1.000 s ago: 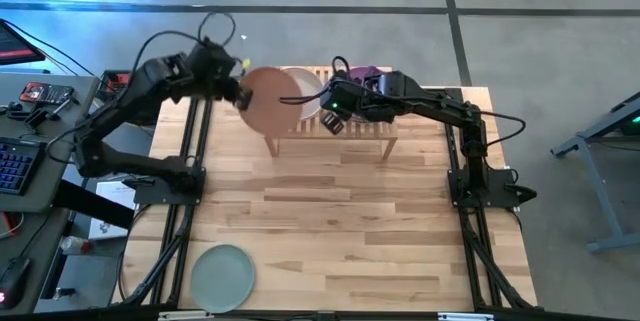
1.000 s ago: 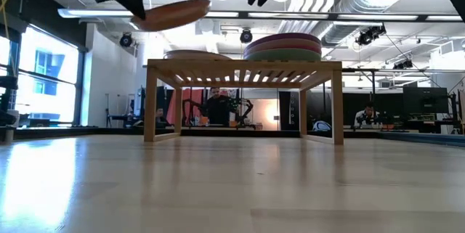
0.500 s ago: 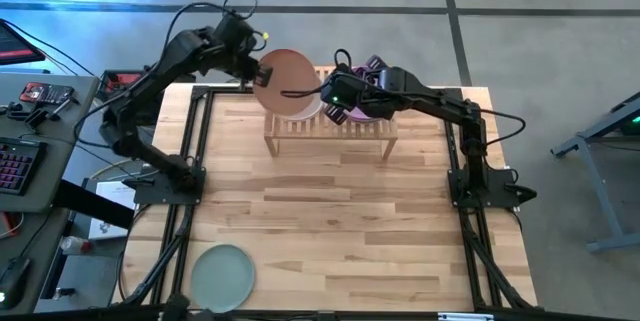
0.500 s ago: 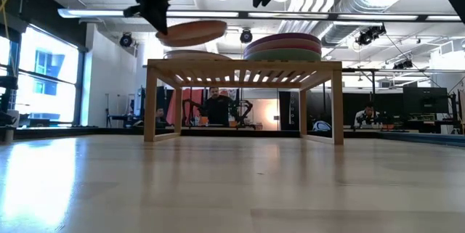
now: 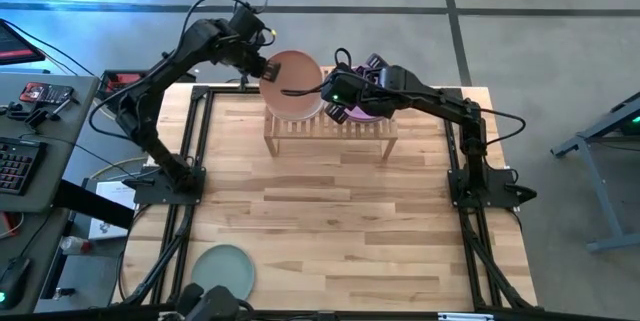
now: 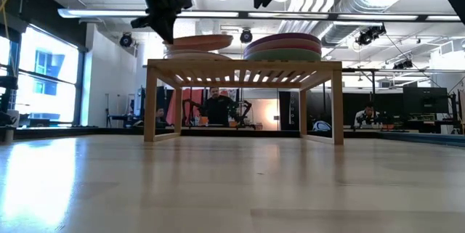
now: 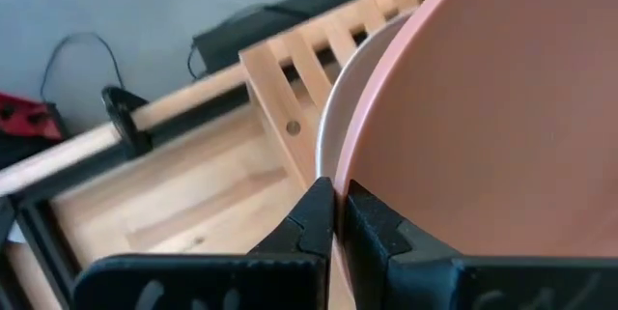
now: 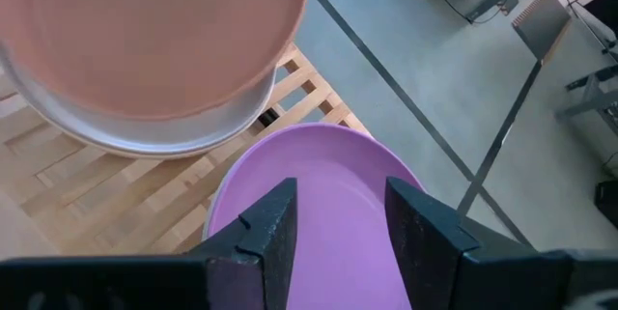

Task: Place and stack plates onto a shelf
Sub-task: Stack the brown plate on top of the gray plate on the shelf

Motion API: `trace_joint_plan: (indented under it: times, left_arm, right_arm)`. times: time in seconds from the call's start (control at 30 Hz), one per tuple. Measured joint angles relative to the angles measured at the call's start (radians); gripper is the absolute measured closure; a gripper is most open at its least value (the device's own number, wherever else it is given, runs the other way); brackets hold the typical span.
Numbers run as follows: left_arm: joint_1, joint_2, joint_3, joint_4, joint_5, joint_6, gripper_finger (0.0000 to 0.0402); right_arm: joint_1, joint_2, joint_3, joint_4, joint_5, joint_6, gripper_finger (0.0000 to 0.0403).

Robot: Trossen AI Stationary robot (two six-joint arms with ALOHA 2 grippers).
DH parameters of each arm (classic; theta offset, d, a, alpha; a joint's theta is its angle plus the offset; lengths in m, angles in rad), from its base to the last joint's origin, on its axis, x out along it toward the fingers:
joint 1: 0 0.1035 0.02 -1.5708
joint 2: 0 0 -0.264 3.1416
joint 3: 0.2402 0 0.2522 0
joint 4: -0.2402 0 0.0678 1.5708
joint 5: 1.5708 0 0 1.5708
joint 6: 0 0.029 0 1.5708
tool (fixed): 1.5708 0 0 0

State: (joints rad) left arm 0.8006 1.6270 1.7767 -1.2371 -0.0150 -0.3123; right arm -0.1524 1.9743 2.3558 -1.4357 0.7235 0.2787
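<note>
Nearest the front table edge: one sage green plate (image 5: 222,272), alone, well apart from everything else, untouched. Judged still to be fetched.

Mid table: bare planks, nothing between that plate and the shelf (image 5: 330,133).

Far end, on the shelf: two piles. Right pile topped by a purple plate (image 8: 319,213), several plates under it in the low view (pinkish, greenish bands) (image 6: 282,46); exact count cannot be told. Left pile: a pale plate (image 7: 340,107) lying flat on the slats, and just over it a peach plate (image 5: 292,84).

Left gripper (image 7: 335,215) pinched tight on the near rim of the peach plate, jaws almost touching with the rim between. Plate tilted slightly in the low view (image 6: 197,42), far edge higher, sitting very close above the pale plate; cannot tell if touching yet. Not released.

Right gripper (image 8: 338,218) hanging over the purple plate, fingers partly open, holding nothing, apparently waiting.

Progress estimate: most plates already stacked on the shelf, one in the act of being set down, one left at the front. Remaining: lower and let go of the peach plate, then collect the sage green one and stack it.
</note>
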Motion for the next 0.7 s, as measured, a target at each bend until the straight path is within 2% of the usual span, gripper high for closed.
trace_joint_plan:
  times: [0.13,0.7]
  left_arm:
    - [0.006,0.023,0.000,-0.016,0.043,-0.009,0.0395]
    - [0.005,0.083,0.000,-0.016,0.038,-0.019,0.0394]
  right_arm:
    - [0.000,0.000,0.000,0.000,0.000,0.000,0.0265]
    - [0.000,0.000,0.000,-0.034,-0.001,-0.018,0.0265]
